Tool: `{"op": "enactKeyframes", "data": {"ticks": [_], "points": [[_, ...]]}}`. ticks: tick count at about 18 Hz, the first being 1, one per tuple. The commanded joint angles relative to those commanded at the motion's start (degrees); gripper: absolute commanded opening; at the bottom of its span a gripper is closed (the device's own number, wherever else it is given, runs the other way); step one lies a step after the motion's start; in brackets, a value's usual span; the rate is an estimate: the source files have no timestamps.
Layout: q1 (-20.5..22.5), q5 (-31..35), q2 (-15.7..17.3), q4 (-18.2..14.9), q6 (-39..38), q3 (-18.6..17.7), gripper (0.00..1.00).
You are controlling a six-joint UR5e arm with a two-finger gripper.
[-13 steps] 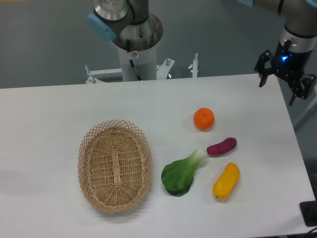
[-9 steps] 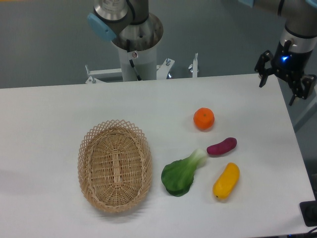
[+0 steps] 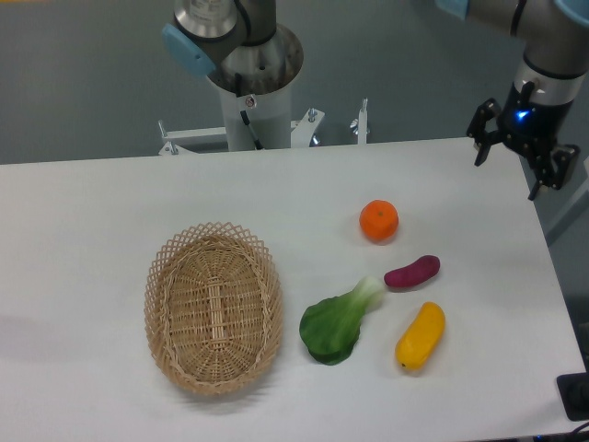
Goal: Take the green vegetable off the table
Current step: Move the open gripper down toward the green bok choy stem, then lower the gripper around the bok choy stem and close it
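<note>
The arm point(image 3: 538, 37) runs out of the top and right edges, so its upper links are cut off. The robot base point(image 3: 241, 64) is cropped at the top too. A dark object point(image 3: 575, 396) at the lower right corner is clipped by the edge and cannot be identified.

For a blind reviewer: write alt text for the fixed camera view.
A green vegetable lies untouched on a white table, between a wicker basket and a yellow vegetable. The open gripper hangs far off, above the table's far right corner.
</note>
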Motion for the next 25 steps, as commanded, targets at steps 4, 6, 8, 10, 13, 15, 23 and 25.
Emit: {"op": "enactKeyframes", "data": {"ticks": [4, 6, 8, 10, 13, 15, 23, 25], "points": [[-4.2, 0.3, -0.2, 4.3, -7.2, -2.4, 1.0], [-5.4, 0.3, 0.1, 10.3, -10.1, -5.8, 1.0], [-6.9, 0.3, 0.1, 14.1, -11.0, -8.5, 1.0], [-7.6, 0.5, 0.1, 14.9, -13.1, -10.0, 1.0], [-10.7, 1.4, -1.1, 15.2, -17.7, -11.2, 1.0], [-12.5, 2.8, -2.4, 17.3, -20.6, -12.3, 1.0], [-17.3, 3.6, -7.5, 24.5, -22.5, -16.8, 1.0], [-17.5, 3.5, -8.2, 27.0, -22.4, -18.5, 1.0]]}}
